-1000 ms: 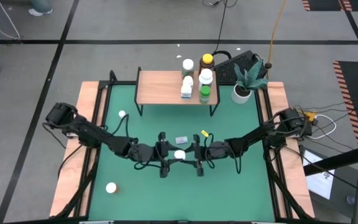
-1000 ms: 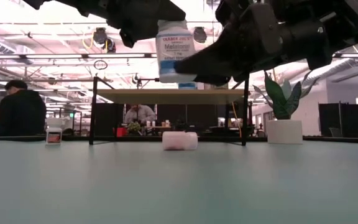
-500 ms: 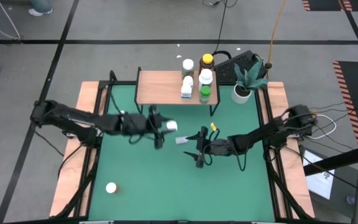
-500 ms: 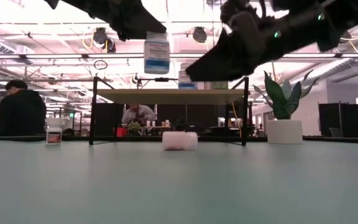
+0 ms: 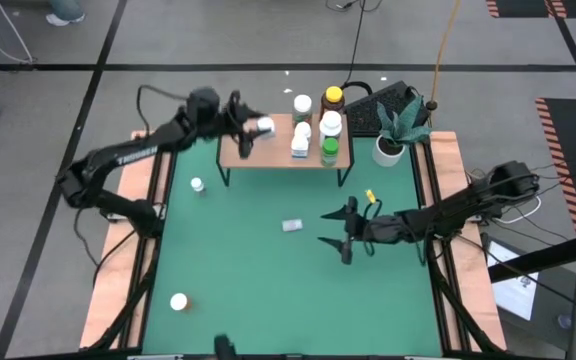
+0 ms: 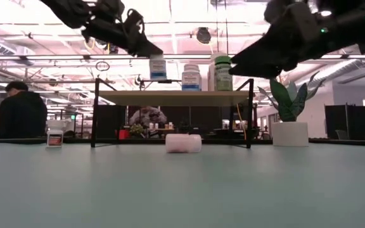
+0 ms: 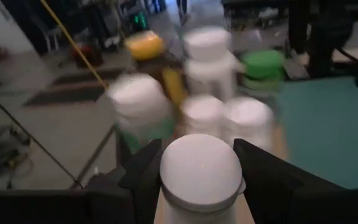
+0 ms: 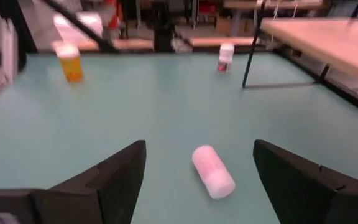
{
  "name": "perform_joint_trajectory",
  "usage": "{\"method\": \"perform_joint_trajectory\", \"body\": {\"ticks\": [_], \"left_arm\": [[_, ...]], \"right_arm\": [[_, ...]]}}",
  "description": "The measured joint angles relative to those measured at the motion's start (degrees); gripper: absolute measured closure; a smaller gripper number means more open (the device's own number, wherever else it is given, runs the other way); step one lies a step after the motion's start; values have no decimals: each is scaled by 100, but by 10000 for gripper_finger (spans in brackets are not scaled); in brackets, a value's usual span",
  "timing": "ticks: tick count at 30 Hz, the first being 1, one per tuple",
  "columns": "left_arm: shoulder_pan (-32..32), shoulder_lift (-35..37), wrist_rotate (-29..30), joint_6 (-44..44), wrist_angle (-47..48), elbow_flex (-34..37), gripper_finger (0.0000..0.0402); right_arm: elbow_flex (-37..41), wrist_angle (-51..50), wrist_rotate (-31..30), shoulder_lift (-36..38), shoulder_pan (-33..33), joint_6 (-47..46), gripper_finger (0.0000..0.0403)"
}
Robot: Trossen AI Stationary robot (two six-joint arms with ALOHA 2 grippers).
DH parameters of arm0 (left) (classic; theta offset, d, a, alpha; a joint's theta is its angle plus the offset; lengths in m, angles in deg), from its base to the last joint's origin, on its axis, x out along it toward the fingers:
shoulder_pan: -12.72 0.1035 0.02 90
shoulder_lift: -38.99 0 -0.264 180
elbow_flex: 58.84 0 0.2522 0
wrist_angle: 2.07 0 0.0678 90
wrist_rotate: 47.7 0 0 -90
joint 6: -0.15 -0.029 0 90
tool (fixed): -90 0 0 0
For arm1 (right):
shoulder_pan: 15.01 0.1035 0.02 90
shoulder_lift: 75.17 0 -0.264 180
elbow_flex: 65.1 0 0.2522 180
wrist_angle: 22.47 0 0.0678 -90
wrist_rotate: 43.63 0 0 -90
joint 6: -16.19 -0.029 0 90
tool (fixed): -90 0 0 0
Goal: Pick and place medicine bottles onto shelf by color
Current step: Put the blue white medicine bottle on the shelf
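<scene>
My left gripper (image 5: 252, 125) is shut on a white-capped bottle with a blue label (image 6: 158, 66), above the left part of the light-wood shelf (image 5: 268, 150). Several bottles stand at the shelf's right end: a green one (image 5: 329, 150), a yellow-capped amber one (image 5: 334, 96) and white ones (image 5: 300, 140). My right gripper (image 5: 345, 230) is open and empty above the green table, right of a white bottle lying on its side (image 8: 213, 171). Two more bottles stand on the table at the left (image 5: 197, 184) and near left (image 5: 179, 301). My left gripper pinches the bottle between its two fingers (image 7: 143, 175), one on each side just below the white cap (image 7: 201, 163). The fingers slant down from the table's left. The bottle stays upright, cap up, lifted clear above the shelf board (image 6: 170, 97).
A white pot with a plant (image 5: 389, 150) stands right of the shelf. The shelf's left half is bare wood. Wooden side rails (image 5: 138, 200) run along the table. People sit in the room beyond the far edge (image 6: 21, 114).
My left gripper has carried the bottle from the table's middle up and toward the far edge, to above the shelf's left part, keeping it upright. My right gripper has drawn back toward the table's right edge.
</scene>
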Motion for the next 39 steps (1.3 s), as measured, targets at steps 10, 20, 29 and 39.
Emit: {"method": "perform_joint_trajectory", "body": {"ticks": [10,20,29,39], "left_arm": [[893,-2043,-1263,-566,794,-2171,211],[933,-2779,-1477,-791,1993,-3133,211],[885,-2773,-1498,-892,2284,-3079,211],[875,-2783,-1338,-1032,2169,-3077,175]], "right_arm": [[1070,1498,9,305,-2,-641,115],[1345,1572,13,303,-2,-1049,115],[1355,1580,13,303,-2,-1049,115],[1355,1580,15,303,-2,-1115,115]]}}
